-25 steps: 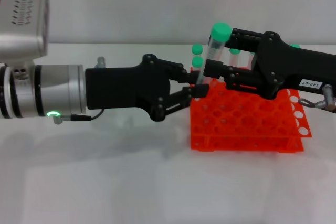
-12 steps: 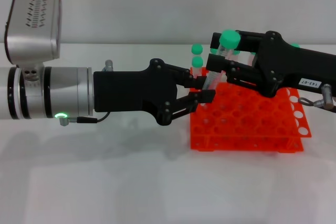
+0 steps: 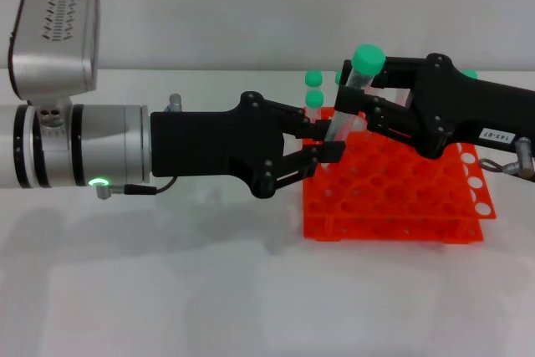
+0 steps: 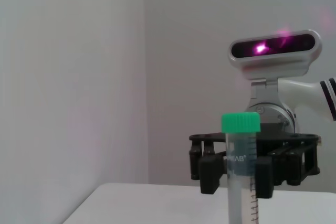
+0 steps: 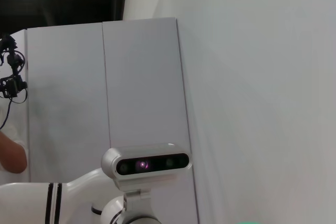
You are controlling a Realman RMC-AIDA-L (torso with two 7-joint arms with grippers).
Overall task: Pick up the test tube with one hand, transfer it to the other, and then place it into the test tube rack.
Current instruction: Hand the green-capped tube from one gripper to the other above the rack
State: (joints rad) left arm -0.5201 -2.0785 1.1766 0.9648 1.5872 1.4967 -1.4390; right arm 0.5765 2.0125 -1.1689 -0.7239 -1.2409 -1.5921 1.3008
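Black pincer (image 3: 355, 116) around slim clear test tube (image 3: 349, 106)

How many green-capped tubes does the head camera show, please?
5: the test tube in the right hand, its tip at the left hand; two tubes at the rack's back-left; one partly hidden just left of the right gripper; one cap behind the right arm. More may be hidden.

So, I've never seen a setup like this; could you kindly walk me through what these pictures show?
It is a two-armed robot at a white table. The wide picture comes from its head camera; the other two come from cameras on each wrist. The left gripper, on the silver arm, and the right gripper, all black, meet over an orange test tube rack. Between them is a green-capped test tube, tilted: the right gripper clasps its upper part, the left pinches its lower end. More capped tubes stand in the rack behind.
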